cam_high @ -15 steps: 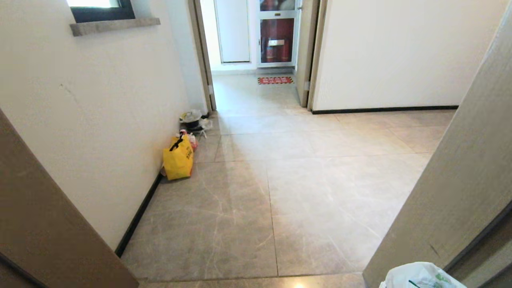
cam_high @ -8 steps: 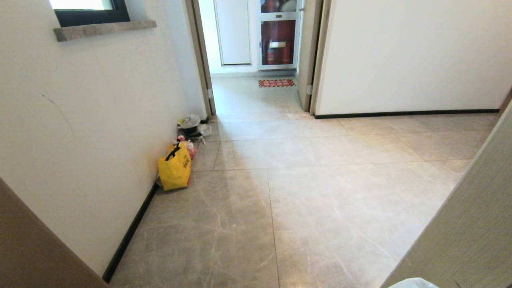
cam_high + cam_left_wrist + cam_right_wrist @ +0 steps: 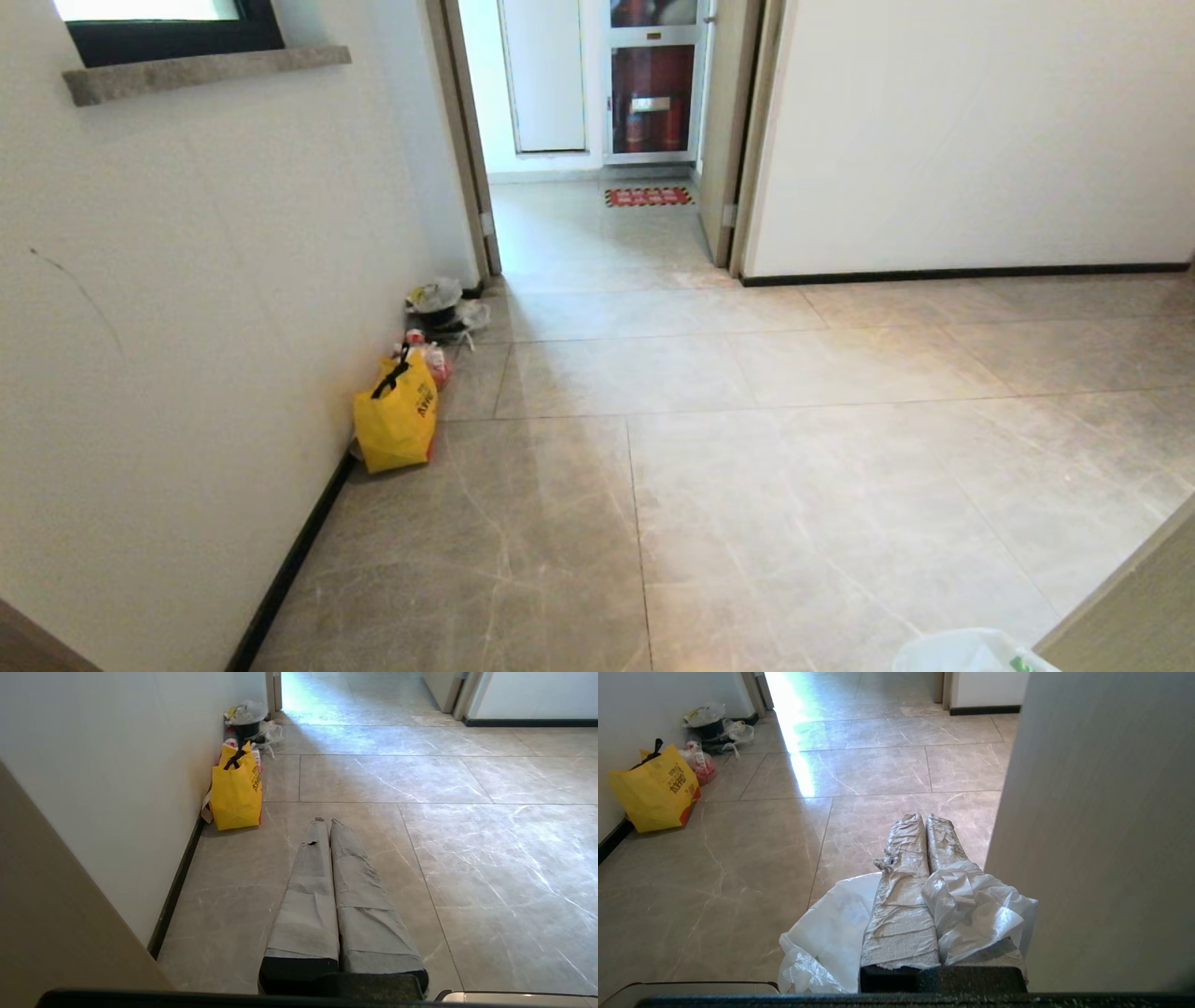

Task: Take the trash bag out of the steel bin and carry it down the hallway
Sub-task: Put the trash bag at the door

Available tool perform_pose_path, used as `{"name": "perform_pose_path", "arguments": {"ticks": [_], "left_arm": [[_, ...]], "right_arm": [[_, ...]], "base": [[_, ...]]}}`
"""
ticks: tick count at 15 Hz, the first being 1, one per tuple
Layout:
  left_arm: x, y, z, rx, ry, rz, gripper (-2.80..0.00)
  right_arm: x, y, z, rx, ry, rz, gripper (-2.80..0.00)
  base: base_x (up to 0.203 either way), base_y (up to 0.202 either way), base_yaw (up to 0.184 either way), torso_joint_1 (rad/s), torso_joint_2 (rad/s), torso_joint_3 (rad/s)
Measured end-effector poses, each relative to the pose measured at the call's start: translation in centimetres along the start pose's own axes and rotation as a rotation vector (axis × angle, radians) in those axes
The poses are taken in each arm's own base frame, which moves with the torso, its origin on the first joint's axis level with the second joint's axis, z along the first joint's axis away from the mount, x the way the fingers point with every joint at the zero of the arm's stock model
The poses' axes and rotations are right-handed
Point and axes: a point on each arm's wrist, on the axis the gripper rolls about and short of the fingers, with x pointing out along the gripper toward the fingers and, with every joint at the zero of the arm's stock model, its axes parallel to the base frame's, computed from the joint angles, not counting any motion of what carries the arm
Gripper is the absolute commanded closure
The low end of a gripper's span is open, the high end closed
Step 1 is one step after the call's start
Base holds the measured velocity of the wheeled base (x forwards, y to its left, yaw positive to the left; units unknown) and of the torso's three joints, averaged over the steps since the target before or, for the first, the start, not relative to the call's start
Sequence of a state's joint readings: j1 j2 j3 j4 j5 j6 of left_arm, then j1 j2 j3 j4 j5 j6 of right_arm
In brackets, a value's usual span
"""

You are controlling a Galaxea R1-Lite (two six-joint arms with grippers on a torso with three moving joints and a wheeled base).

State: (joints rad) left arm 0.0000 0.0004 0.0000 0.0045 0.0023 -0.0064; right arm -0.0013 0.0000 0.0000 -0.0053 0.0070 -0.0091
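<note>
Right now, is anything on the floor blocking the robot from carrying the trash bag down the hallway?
Nothing visible blocks the middle of the hallway. The right gripper is shut on the trash bag. A yellow tote bag and a small pile of rubbish sit against the left wall, off the open path.

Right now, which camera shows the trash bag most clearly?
The right wrist view: the trash bag hangs from the shut right gripper, its plastic bunched around the fingers. The head view shows only its top. The left wrist view shows none.
</note>
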Motion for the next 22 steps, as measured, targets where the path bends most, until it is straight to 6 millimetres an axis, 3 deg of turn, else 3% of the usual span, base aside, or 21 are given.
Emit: {"name": "perform_pose_path", "arguments": {"ticks": [13, 19, 22], "left_arm": [[0.0, 0.0, 0.01, -0.001, -0.001, 0.0, 0.0], [0.0, 0.0, 0.02, 0.003, -0.002, 0.0, 0.0], [0.0, 0.0, 0.01, 0.006, -0.001, 0.0, 0.0]], "right_arm": [[0.0, 0.0, 0.0, 0.001, 0.0, 0.0, 0.0], [0.0, 0.0, 0.01, 0.0, -0.001, 0.0, 0.0], [0.0, 0.0, 0.0, 0.0, 0.0, 0.001, 0.0]], "base": [[0.0, 0.004, 0.0, 0.0, 0.0, 0.0], [0.0, 0.174, 0.002, 0.001, 0.0, 0.002], [0.0, 0.031, 0.0, -0.001, 0.0, 0.0]]}}
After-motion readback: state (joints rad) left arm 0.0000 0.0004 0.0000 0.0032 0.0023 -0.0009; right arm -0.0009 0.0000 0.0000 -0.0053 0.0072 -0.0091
